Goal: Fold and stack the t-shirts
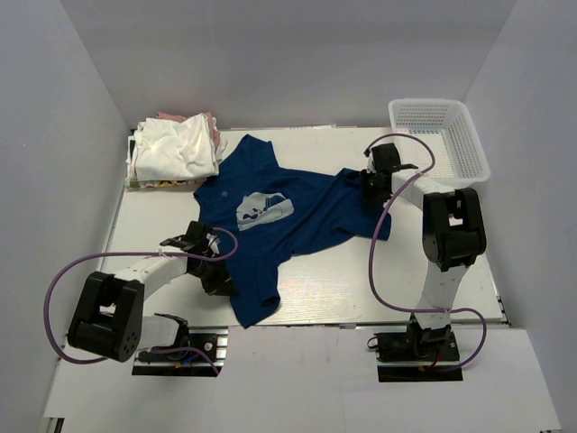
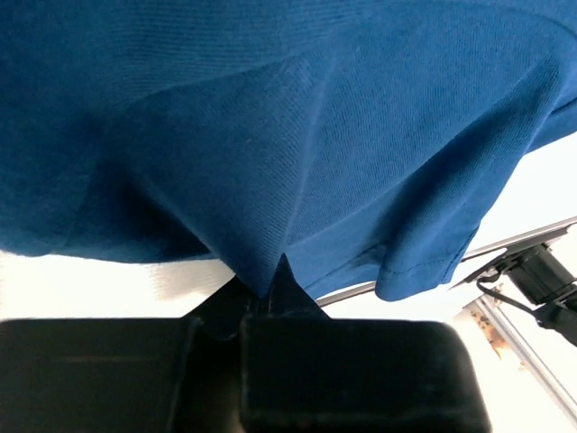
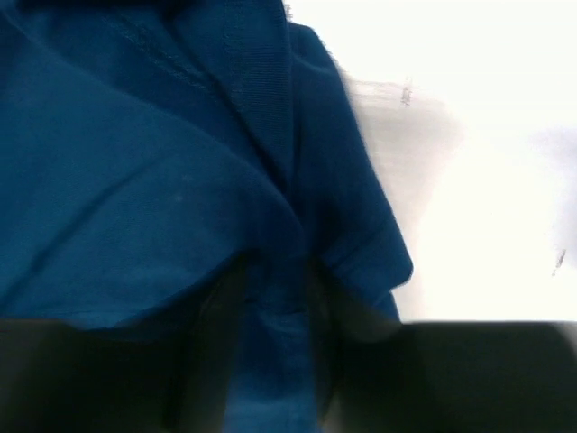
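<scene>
A navy t-shirt (image 1: 270, 239) with a white cartoon print lies spread and rumpled, print up, mid-table (image 1: 361, 280). White shirts (image 1: 176, 149) and pink ones (image 1: 214, 128) sit heaped far left.

Navy t-shirt (image 1: 315, 216), white and light-blue print (image 1: 264, 209), white shirts (image 1: 176, 149), white basket (image 1: 475, 140)

Navy t-shirt (image 1: 315, 215) — matt, finely ribbed cloth.

The left arm (image 1: 149, 271) and the right arm (image 1: 448, 236) share one build: blocky matte-black joint housings joined by smooth white links. A thin purple cable loops alongside each, the left cable (image 1: 51, 302) and the right cable (image 1: 373, 262). The left base (image 1: 176, 352) and right base (image 1: 419, 356) are black mounts with small wires showing. The black left tool (image 2: 261, 307) has broad, square-edged fingers (image 2: 361, 374); the right tool (image 3: 270, 307) looks dark and blurred.
</scene>
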{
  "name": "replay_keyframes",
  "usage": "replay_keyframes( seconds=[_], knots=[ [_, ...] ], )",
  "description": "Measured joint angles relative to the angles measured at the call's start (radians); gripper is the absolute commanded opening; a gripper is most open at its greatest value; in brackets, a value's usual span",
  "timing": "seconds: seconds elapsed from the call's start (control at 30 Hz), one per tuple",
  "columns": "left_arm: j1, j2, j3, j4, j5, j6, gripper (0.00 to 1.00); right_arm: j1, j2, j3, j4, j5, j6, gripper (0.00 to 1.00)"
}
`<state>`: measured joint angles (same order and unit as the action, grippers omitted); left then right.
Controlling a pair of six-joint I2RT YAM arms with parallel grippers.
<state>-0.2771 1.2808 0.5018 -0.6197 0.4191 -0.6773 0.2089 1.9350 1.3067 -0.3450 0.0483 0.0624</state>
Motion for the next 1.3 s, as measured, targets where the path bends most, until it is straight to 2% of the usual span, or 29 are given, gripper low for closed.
replay_keyframes(
  seconds=[0.07, 0.1, 0.37, 0.6, 0.8, 1.1, 1.3],
  knots=[
    [0.000, 0.009, 0.005, -0.001, 0.006, 0.003, 0.00, 0.000, 0.000, 0.000, 0.005, -0.031, 0.001, 0.04],
    [0.000, 0.010, 0.006, -0.002, 0.006, 0.004, 0.00, 0.000, 0.000, 0.000, 0.008, -0.046, 0.000, 0.00],
    [0.000, -0.003, 0.071, -0.035, 0.008, 0.019, 0.00, 0.000, -0.016, -0.003, 0.014, -0.077, 0.014, 0.00],
    [0.000, -0.163, 0.296, -0.084, -0.030, 0.072, 0.00, 0.000, -0.200, -0.037, 0.018, -0.058, 0.033, 0.00],
    [0.000, -0.295, 0.486, -0.097, -0.167, 0.106, 0.00, 0.000, -0.399, -0.094, 0.030, -0.024, 0.055, 0.00],
    [0.001, -0.510, 0.742, -0.050, -0.550, 0.111, 0.00, -0.001, -0.736, -0.097, 0.031, 0.075, 0.066, 0.00],
    [0.001, -0.549, 0.956, -0.043, -0.618, 0.125, 0.00, 0.001, -0.969, -0.031, 0.027, 0.080, 0.061, 0.00]
  ],
)
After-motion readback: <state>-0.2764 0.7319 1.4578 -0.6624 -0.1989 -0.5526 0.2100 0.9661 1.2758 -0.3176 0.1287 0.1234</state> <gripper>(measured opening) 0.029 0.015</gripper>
